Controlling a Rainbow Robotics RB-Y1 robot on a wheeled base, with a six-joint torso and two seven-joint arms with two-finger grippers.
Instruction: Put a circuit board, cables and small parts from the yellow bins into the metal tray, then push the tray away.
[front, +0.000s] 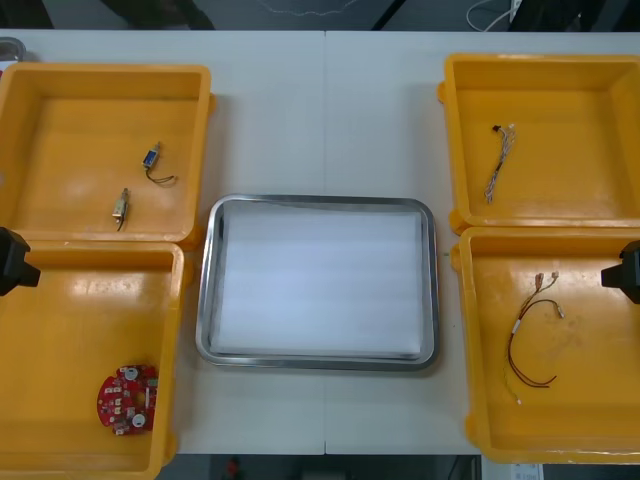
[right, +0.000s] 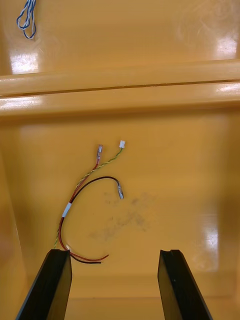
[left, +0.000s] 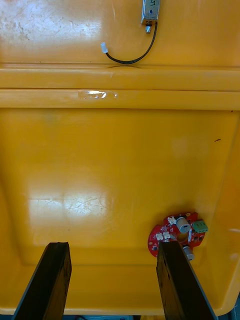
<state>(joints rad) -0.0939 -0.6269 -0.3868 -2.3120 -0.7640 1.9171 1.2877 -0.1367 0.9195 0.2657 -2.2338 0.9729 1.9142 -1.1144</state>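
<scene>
Glossy yellow plastic bins (front: 90, 120), shiny metal tray (front: 205, 290) with matt white inside, smooth light table (front: 320, 110)

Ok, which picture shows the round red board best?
The left wrist view: the board is close up, with its tiny parts clear, beside a finger of the open left gripper. The front view shows it small in the near left bin. The right wrist view looks at a red and yellow cable instead.

The metal tray (front: 205, 300), white inside, lies between four yellow bins (front: 60, 140). The left bins hold small metal parts (front: 151, 157) and, nearer, a round red circuit board (front: 127, 396). The right bins hold a twisted cable (front: 497, 165) and, nearer, a red and yellow cable (front: 516, 328).
</scene>
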